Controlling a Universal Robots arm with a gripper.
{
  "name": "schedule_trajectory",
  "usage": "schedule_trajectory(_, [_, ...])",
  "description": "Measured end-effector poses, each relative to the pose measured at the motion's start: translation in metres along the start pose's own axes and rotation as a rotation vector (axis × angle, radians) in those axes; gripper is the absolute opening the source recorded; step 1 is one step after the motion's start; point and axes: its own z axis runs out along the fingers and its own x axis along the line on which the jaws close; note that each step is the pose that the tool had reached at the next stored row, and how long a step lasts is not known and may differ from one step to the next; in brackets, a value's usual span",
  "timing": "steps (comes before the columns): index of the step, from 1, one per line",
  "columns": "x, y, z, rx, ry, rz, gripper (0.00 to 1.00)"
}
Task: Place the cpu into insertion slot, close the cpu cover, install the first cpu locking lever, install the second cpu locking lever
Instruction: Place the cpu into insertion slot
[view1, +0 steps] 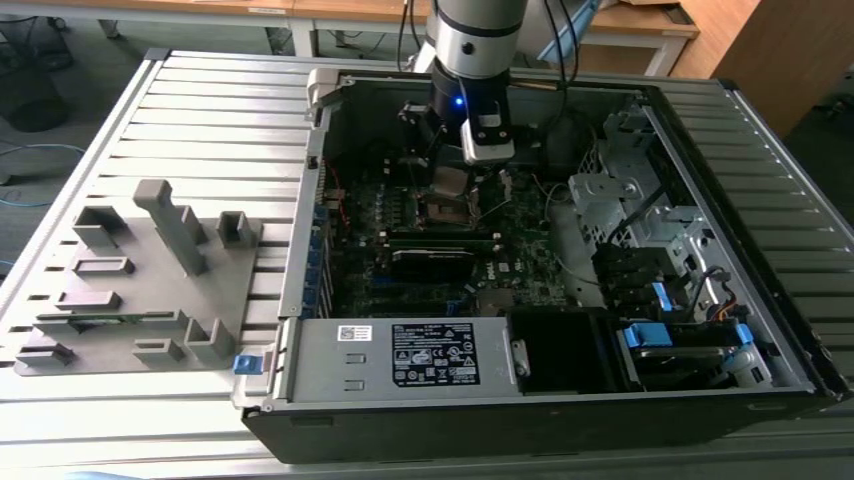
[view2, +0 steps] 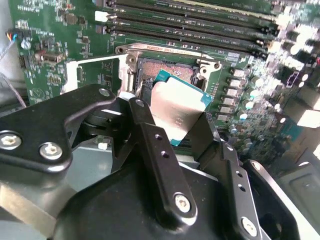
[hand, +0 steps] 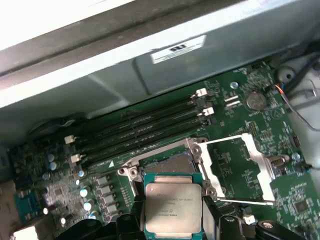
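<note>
In the exterior view, an open black-and-grey metal computer case (view1: 747, 250) lies on a slatted grey table (view1: 200, 130). The case holds a green motherboard (view1: 400, 280), a labelled grey power-supply box (view1: 400, 355) at its near edge, and silver drive cages (view1: 614, 200) toward the exterior view's right. The arm reaches down at the far side. Its black two-finger gripper (view1: 454, 175) is just above the insertion slot (view1: 447, 210), a small square metal-rimmed socket. A grey plastic fixture block (view1: 134, 290) with slots and posts stands on the table at the exterior view's left.

In the second wrist view, the gripper (view2: 172, 112) is clenched on the cpu (view2: 180, 102), a small flat square chip with a dull silver top and teal edge. The cpu is tilted over the insertion slot (view2: 167, 70), and part of the slot's dark centre shows uncovered. The cpu cover (view2: 95, 60), a thin silver metal frame, lies swung open beside the slot. Long black memory slots (view2: 190, 20) run beyond it.

In the first wrist view, the cpu (hand: 172, 200) sits between the gripper (hand: 173, 216) fingers (hand: 210, 217), at the edge of the insertion slot (hand: 165, 162). Whether they touch I cannot tell. The cpu cover (hand: 257, 155) is folded flat to one side.
</note>
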Motion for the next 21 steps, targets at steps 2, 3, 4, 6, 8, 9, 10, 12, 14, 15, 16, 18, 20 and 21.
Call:
schedule_trajectory(2, [0.0,0.0,0.0004,-0.0003,-0.0014,0.036,0.54])
schedule_trajectory(3, [0.0,0.0,0.0006,-0.0005,-0.0022,0.055,0.54])
schedule_trajectory(4, [0.0,0.0,0.0009,-0.0007,-0.003,0.074,0.54])
schedule_trajectory(6, [0.0,-0.0001,0.0014,-0.0009,-0.0044,0.109,0.54])
schedule_trajectory(8, [0.0,-0.0001,0.002,-0.0013,-0.0058,0.145,0.54])
schedule_trajectory(9, [0.0,-0.0001,0.0023,-0.0014,-0.0066,0.163,0.54])
schedule_trajectory(10, [0.0,-0.0001,0.0026,-0.0015,-0.0073,0.181,0.54])
schedule_trajectory(12, [0.0,-0.0001,0.0032,-0.0018,-0.0088,0.219,0.54])
schedule_trajectory(14, [0.0,-0.0001,0.0038,-0.0022,-0.0103,0.255,0.54])
schedule_trajectory(15, [0.0,-0.0002,0.0041,-0.0022,-0.011,0.273,0.54])
schedule_trajectory(16, [0.0,-0.0002,0.0044,-0.0025,-0.0117,0.291,0.54])
schedule_trajectory(18, [0.0,-0.0002,0.005,-0.0027,-0.0132,0.328,0.54])
schedule_trajectory(20, [0.0,-0.0002,0.0056,-0.0031,-0.0147,0.364,0.54])
schedule_trajectory(21, [-0.0001,-0.0002,0.006,-0.0033,-0.0154,0.382,0.54])
